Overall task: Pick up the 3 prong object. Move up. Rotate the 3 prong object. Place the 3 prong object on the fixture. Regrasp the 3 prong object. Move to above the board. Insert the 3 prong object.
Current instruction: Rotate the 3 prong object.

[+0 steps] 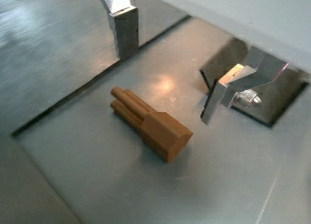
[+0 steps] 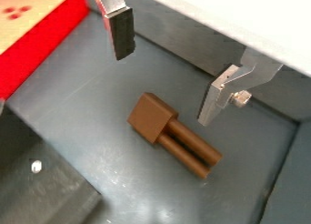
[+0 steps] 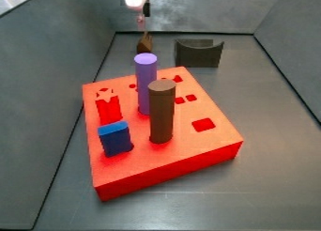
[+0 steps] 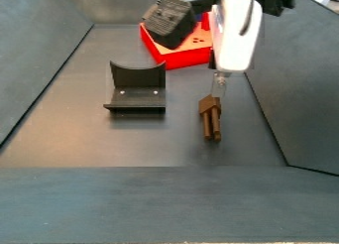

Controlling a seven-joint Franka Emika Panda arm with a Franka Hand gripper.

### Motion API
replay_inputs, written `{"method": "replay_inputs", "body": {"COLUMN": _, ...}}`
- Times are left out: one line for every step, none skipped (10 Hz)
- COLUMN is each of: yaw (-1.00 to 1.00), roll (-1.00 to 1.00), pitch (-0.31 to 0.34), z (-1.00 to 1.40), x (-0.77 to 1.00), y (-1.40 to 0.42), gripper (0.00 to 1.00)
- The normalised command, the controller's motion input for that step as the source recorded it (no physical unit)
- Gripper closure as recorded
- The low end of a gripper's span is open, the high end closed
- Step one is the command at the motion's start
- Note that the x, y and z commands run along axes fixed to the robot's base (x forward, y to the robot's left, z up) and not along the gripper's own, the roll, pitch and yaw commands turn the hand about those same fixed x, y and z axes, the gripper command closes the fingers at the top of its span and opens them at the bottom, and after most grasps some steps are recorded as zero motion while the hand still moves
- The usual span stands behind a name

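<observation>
Both wrist views show you the gripper hanging over the grey floor with its fingers spread wide and nothing between them. The 3 prong object lies flat on the floor below the gap. In a side view it lies right of the fixture, apart from it. The board fills the frame's middle; behind it the piece is visible.

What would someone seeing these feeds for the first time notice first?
Probably the red board, with a purple cylinder, a dark-brown cylinder and small red and blue blocks standing on it. Next, the gripper hanging open just above the 3 prong object, which lies flat on the grey floor. The fixture stands beside it, empty.
</observation>
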Motion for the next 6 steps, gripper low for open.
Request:
{"method": "replay_inputs", "body": {"yaw": 1.00, "roll": 0.00, "pitch": -0.011, "z": -0.03, "x": 0.04, "y": 0.00, "gripper": 0.00}}
{"method": "replay_inputs", "body": {"yaw": 1.00, "roll": 0.00, "pitch": -0.012, "z": -0.03, "x": 0.04, "y": 0.00, "gripper": 0.00}}
{"method": "replay_inputs", "body": {"yaw": 1.00, "roll": 0.00, "pitch": -0.012, "z": -0.03, "x": 0.04, "y": 0.00, "gripper": 0.00}}
{"method": "replay_inputs", "body": {"yaw": 1.00, "roll": 0.00, "pitch": -0.013, "z": -0.03, "x": 0.04, "y": 0.00, "gripper": 0.00}}
{"method": "replay_inputs", "body": {"yaw": 1.00, "roll": 0.00, "pitch": -0.014, "z": -0.03, "x": 0.04, "y": 0.00, "gripper": 0.00}}
{"method": "replay_inputs", "body": {"yaw": 1.00, "roll": 0.00, "pitch": -0.014, "z": -0.03, "x": 0.04, "y": 0.00, "gripper": 0.00}}
